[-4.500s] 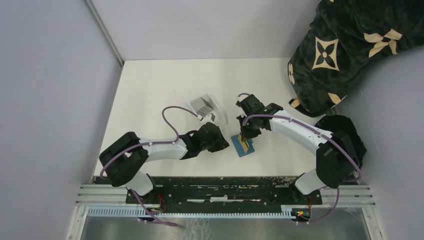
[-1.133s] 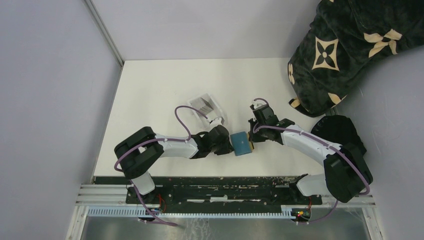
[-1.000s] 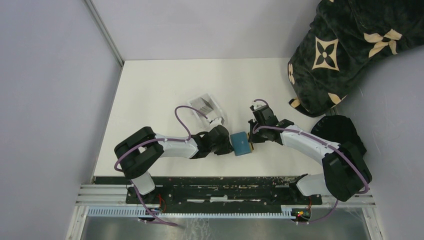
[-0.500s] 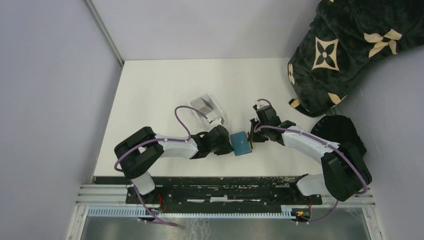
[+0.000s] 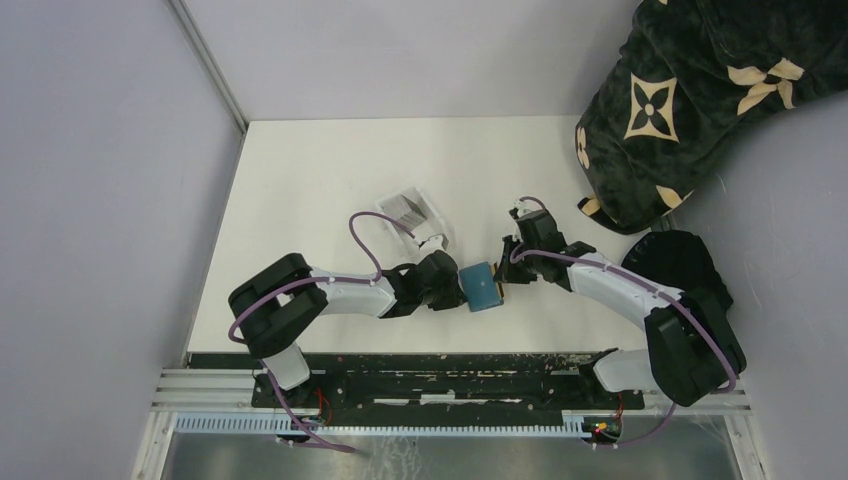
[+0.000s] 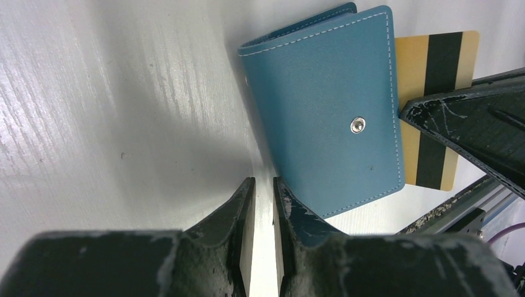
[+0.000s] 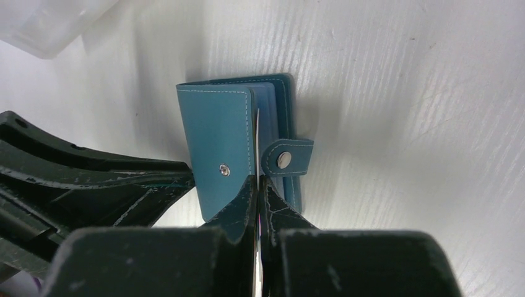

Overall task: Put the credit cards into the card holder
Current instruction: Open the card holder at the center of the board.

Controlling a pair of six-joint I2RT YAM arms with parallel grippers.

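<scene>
My left gripper (image 6: 260, 192) stands nearly closed beside the teal card holder (image 6: 322, 105), mid-frame in the top view. Whether it pinches the soft-looking flap I cannot tell. My right gripper (image 7: 257, 185) clenches the gold card (image 6: 433, 62), probably stiff and slick, by its outer edge.

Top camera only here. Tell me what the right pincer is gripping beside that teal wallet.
Observer: The right pincer is shut on a credit card, held edge-on.
Operator: Give me its colour.
Observer: Gold with a black stripe.
Operator: Say where it sits against the wallet.
Observer: It is partly inside the card holder, just behind the front cover, with the rest sticking out.
Operator: Report the clasp.
Observer: The snap tab is undone, beside the card.
</scene>
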